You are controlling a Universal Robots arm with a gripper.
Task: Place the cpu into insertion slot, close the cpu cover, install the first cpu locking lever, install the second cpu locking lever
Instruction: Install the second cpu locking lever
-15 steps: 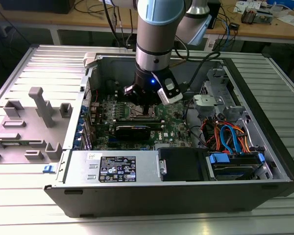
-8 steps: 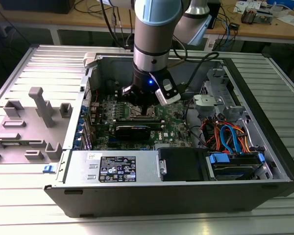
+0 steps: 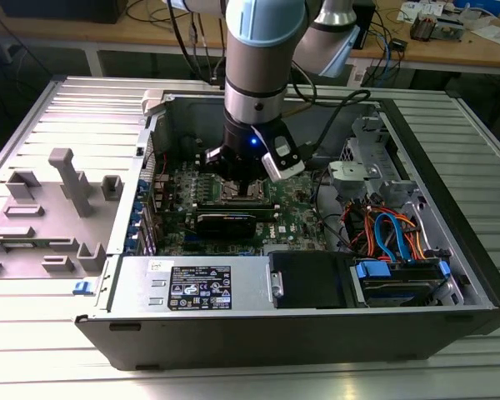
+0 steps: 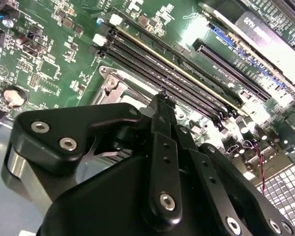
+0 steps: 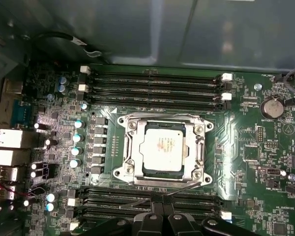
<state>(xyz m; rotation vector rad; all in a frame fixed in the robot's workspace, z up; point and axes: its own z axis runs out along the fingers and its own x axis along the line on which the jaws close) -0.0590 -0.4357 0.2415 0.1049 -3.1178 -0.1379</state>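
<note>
Seated in the insertion slot (image 5: 162, 148), the cpu (image 5: 163, 145) is seen in the first wrist view with its pale silver top showing through the window of the cpu cover (image 5: 130, 147), which appears to lie closed flat around it. A thin wire locking lever (image 5: 160, 195) is seen slanting out from the socket's edge toward the gripper (image 5: 162, 215), so that lever is judged not yet latched. The gripper's fingers are drawn together, tips all but touching, with nothing made out between them; in the second wrist view the gripper (image 4: 161, 101) is poised just beside the socket's metal corner. The chip is judged light, stiff and fragile, with a smooth lid, and is best left alone now that it sits in place. The cover is thin sheet metal, stiff but easily bent if pressed off-centre. The lever is judged springy and slippery, best pushed near its free end. Long black memory slots (image 5: 155, 84) are set close on both sides of the socket, on a green motherboard (image 5: 258, 162) crowded with small capacitors. In the exterior view, the board is shown lying deep inside an open computer case (image 3: 450, 225) on a ribbed metal table (image 3: 83, 100), with coloured cables (image 3: 383, 229) toward the exterior view's right, and room for the arm is tight.
</note>
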